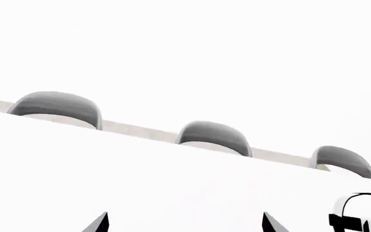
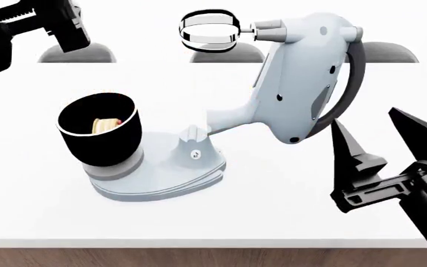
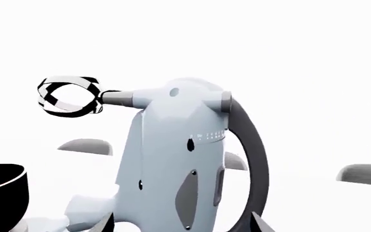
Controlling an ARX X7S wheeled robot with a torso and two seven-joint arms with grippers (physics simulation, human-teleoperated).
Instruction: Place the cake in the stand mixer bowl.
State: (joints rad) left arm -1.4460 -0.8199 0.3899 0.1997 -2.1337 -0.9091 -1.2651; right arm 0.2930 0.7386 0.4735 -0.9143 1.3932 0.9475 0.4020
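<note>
In the left wrist view, the left gripper (image 1: 184, 223) shows only two dark tips standing apart, with nothing between them.

In the head view, the cake (image 2: 104, 125) lies inside the stand mixer bowl (image 2: 102, 138). It looks soft and fragile, so I would hold it gently by its sides. The right gripper (image 2: 384, 142) is spread wide and holds nothing.

In the right wrist view, the mixer (image 3: 179, 159) fills the middle.

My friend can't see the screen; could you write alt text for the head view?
A small pale-yellow cake sits inside a glossy black bowl on a tilted-back light-blue stand mixer. The right hand, open, hovers near the mixer.
</note>
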